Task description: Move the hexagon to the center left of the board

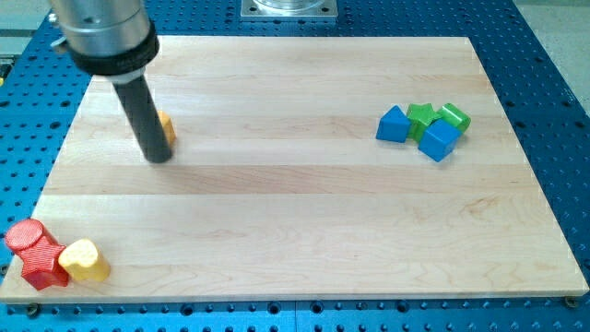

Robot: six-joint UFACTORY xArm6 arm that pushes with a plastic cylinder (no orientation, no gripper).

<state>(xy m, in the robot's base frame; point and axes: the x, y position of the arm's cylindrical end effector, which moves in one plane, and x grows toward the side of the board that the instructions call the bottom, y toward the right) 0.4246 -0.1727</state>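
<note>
My tip point(159, 158) rests on the wooden board point(295, 221) near the view's left, in its upper half. An orange block point(167, 127) shows just behind the rod, at its right side; most of it is hidden, so its shape cannot be made out. It looks close to or touching the rod.
At the bottom left corner lie a red cylinder-like block point(24, 237), a red ridged block point(41, 267) and a yellow block point(84, 261). At the upper right cluster two blue blocks point(393, 124) point(438, 140) and two green blocks point(422, 116) point(454, 116).
</note>
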